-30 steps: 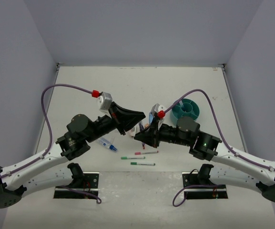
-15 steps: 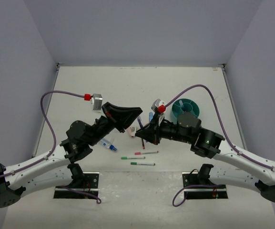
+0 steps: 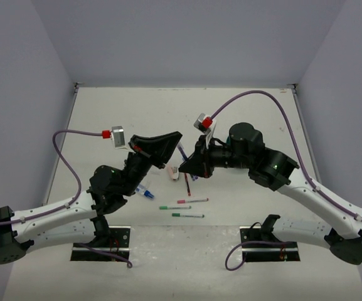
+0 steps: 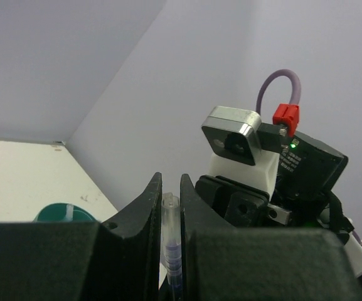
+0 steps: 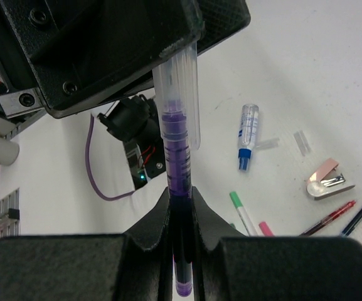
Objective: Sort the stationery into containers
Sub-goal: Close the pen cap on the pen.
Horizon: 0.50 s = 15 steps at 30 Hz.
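Observation:
A purple pen (image 5: 175, 138) with a clear cap hangs above the table between both arms. My left gripper (image 4: 170, 179) is shut on the clear cap (image 4: 170, 216); my right gripper (image 5: 179, 194) is shut on the dark barrel. In the top view the left gripper (image 3: 175, 139) and right gripper (image 3: 185, 169) meet over the table's middle, the pen (image 3: 184, 157) between them. The teal cup (image 4: 64, 214) shows only as a sliver in the left wrist view; the right arm hides it from above.
On the table lie a blue-capped clear tube (image 3: 144, 190), two green pens (image 3: 175, 207) (image 3: 188, 215), a pink pen (image 3: 193, 200) and a small pink-and-silver item (image 3: 173, 172). Red and blue pens (image 5: 328, 217) lie at the right wrist view's right edge.
Both arms have risen while still gripping the pen. The right arm's elbow swung back and now covers the teal cup. Both grips are unchanged.

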Tool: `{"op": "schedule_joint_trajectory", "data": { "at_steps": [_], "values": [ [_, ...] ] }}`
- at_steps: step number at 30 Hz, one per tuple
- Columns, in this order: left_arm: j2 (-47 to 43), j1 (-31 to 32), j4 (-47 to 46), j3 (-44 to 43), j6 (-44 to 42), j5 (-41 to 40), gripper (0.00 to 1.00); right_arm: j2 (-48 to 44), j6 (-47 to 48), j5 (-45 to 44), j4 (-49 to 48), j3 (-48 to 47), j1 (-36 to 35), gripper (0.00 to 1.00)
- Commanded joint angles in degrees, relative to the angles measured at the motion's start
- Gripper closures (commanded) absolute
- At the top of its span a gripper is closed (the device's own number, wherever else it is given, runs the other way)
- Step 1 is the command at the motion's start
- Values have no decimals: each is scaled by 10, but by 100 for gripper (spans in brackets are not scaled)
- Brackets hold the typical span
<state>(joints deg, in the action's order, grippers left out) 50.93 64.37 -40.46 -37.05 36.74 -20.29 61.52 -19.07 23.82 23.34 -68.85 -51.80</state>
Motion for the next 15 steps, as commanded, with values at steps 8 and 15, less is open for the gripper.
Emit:
{"op": "schedule_joint_trajectory", "data": {
  "at_steps": [8, 15],
  "values": [
    [-2, 60, 399, -117, -138, 95, 100, 14, -1, 33, -304, 116, 43, 100],
    [-30, 60, 427, -171, -161, 13, 100, 6, -19, 36, -364, 195, 43, 100]
  ]
}}
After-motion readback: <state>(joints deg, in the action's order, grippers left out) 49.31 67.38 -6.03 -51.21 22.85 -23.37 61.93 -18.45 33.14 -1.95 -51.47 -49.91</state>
